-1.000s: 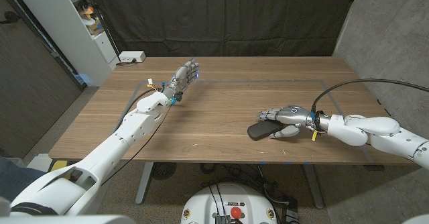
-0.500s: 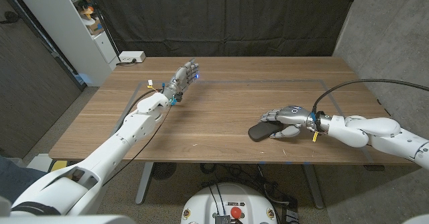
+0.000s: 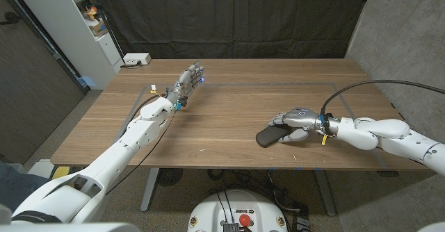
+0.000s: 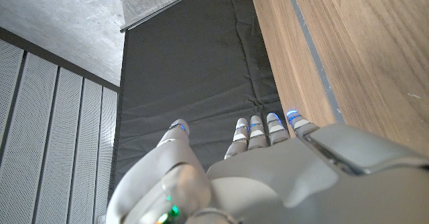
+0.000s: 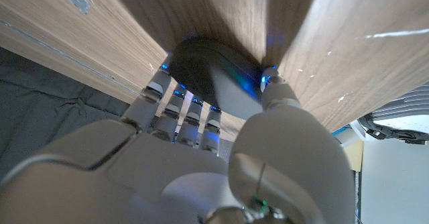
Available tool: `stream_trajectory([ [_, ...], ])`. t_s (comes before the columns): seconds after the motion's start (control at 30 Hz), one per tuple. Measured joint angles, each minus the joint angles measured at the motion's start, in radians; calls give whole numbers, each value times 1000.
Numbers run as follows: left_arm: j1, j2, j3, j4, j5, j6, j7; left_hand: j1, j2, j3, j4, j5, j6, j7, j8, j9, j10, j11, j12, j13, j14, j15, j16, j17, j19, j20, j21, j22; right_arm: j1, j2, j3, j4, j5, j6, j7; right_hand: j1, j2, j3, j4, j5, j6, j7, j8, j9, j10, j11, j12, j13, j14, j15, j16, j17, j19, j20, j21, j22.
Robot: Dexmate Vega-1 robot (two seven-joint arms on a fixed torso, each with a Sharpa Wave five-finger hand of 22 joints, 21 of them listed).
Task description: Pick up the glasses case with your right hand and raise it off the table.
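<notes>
Case, dark and oval, hard-shelled: the glasses case (image 3: 269, 135) sits toward the near right part of the wooden surface (image 3: 229, 121). Whether it touches the wood or is slightly raised cannot be told from the head view. Right hand (image 3: 295, 126) is closed around it, coming in from the right edge. In the right wrist view the fingers (image 5: 175, 106) curl over one long side of the glasses case (image 5: 211, 73) and the thumb (image 5: 275, 90) presses the opposite side, blue lights glowing at the tips where they meet the shell. Case end away from the wrist sticks out past the fingers in the head view.

Left hand (image 3: 190, 78) is well apart from the case, toward the far left of the surface, arm stretched out along the wood. Fingers are extended and close together, holding nothing; in the left wrist view the left hand (image 4: 268, 163) shows straight fingertips with blue lights, beside the surface's edge and a black curtain (image 4: 194, 70).

A thin blue tape line (image 3: 278, 84) marks a rectangle on the wood. White small box (image 3: 137, 59) at the far left corner. White shelving unit (image 3: 83, 23) stands beyond the surface's left side. Black cable (image 3: 375, 86) loops above the right forearm.
</notes>
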Motion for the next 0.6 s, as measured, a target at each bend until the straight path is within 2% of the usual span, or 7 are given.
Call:
stream_trajectory([
  [0.1, 2, 0, -3, 3, -4, -2, -2, 0, 0, 0, 0, 0, 0, 0, 0, 0, 0, 0, 0, 0, 0, 0, 0, 0, 0, 0, 0, 0, 12, 8, -6, 9, -6, 9, -7, 10, -10, 0, 0, -15, 28, 22, 8, 0, 34, -2, 11, 9, 36, -2, 31, 22, 59, -22, 13, -2],
  [0.13, 3, 0, -4, 5, -4, -3, -3, 0, 0, 0, 0, 0, 0, 0, 0, 0, 0, 0, 0, 0, 0, 0, 0, 0, 0, 0, 0, 0, 16, 12, -9, 12, -9, 12, -11, 10, -10, -3, -2, -20, 35, 28, 10, 0, 50, -3, 15, 12, 50, -3, 44, 31, 66, -17, 19, -1],
  [0.3, 5, 2, -8, 6, -6, -5, -3, 0, 0, 0, 0, 0, 4, -4, 0, 0, 0, 0, 0, 0, 0, 0, 0, 0, 4, 4, 0, 0, 29, 22, -15, 22, -21, 21, -31, 20, -20, -25, 3, -50, 75, 68, 23, 2, 129, -11, 49, 29, 123, -8, 115, 91, 127, -56, 28, 5],
  [0.4, 6, 3, -9, 6, -6, -6, -3, 0, 0, 0, 0, 0, 4, -4, 0, 0, 0, 0, 0, 0, 0, 0, 0, 0, 4, 4, 0, 0, 32, 23, -17, 25, -23, 23, -36, 26, -26, -33, 3, -58, 93, 78, 31, 4, 154, -14, 58, 37, 140, -10, 138, 114, 146, -67, 32, 8],
  [0.47, 7, 4, -9, 5, -7, -6, -3, 0, 0, 0, 0, 0, 4, -4, 0, 0, 0, 0, 0, 0, 0, 0, 0, 0, 4, 4, 0, 0, 36, 24, -19, 27, -25, 26, -43, 27, -27, -38, 2, -65, 98, 80, 38, 7, 164, -15, 63, 41, 153, -10, 152, 128, 150, -66, 34, 11],
  [0.5, 7, 4, -9, 5, -7, -6, -3, -3, 3, 0, 0, 0, 4, -4, 0, 0, 0, 0, 0, 0, 0, 0, 0, 0, 4, 4, 0, 0, 36, 24, -19, 27, -25, 26, -43, 27, -27, -42, 3, -65, 109, 81, 40, 8, 171, -18, 69, 43, 155, -12, 159, 136, 161, -75, 34, 11],
  [0.6, 7, 4, -10, 3, -8, -6, -2, -4, 4, 0, 0, 0, 4, -4, 0, 0, 0, 0, 0, 0, 0, 0, 0, 0, 4, 4, 0, 0, 38, 23, -20, 27, -27, 30, -53, 34, -34, -42, 3, -75, 116, 83, 54, 14, 188, -20, 77, 48, 171, -13, 172, 153, 171, -75, 40, 11],
])
